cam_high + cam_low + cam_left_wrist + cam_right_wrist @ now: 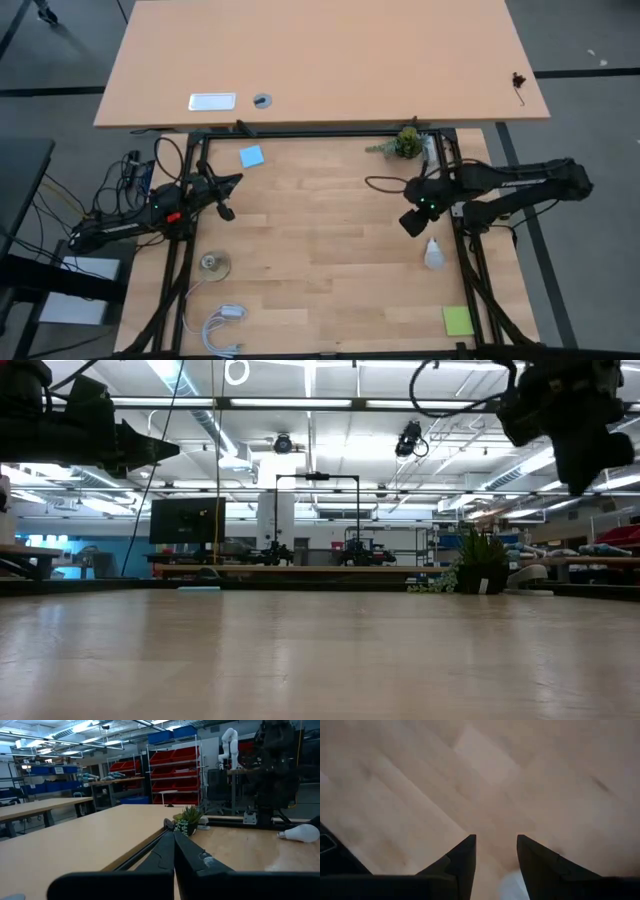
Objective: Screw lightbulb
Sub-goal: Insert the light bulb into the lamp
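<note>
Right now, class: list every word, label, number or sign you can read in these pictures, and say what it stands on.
None can be read.
White plate on the far tabletop: any print too small.
Blue bins on the shelves: labels blurred.
Blue note and green note: no writing visible.
Lightbulb: no marking visible.

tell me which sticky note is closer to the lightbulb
The green sticky note, near the lightbulb on the right arm's side. The blue sticky note lies far across the table.
</note>
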Controlling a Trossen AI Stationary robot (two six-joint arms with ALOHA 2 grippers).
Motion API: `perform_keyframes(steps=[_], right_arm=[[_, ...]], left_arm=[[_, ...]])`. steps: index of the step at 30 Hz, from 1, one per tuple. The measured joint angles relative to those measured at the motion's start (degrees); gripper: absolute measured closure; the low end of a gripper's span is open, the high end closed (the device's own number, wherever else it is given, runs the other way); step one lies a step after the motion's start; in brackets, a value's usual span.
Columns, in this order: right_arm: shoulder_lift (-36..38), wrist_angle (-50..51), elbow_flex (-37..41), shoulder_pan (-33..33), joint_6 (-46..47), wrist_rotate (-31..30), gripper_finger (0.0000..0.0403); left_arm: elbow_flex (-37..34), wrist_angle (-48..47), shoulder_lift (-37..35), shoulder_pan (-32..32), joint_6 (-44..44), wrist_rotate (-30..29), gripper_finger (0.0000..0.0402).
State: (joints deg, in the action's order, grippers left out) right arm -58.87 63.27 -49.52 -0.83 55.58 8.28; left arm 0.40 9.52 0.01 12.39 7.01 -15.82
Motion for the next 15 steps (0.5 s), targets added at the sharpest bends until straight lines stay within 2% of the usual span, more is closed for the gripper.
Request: perform_keyframes(steps=[7,15], right_arm=[[-4.9,5.3,0.0,-3.1,8.3,0.4,0.0229],[-11.4,6.4,2.2,-5.2,13.6,-0.9,0.0213]], left_arm=[[0.0,0.0,0.0,0.0,0.0,0.0,0.0400],[0.0,0.0,0.0,0.0,0.0,0.0,0.0400]])
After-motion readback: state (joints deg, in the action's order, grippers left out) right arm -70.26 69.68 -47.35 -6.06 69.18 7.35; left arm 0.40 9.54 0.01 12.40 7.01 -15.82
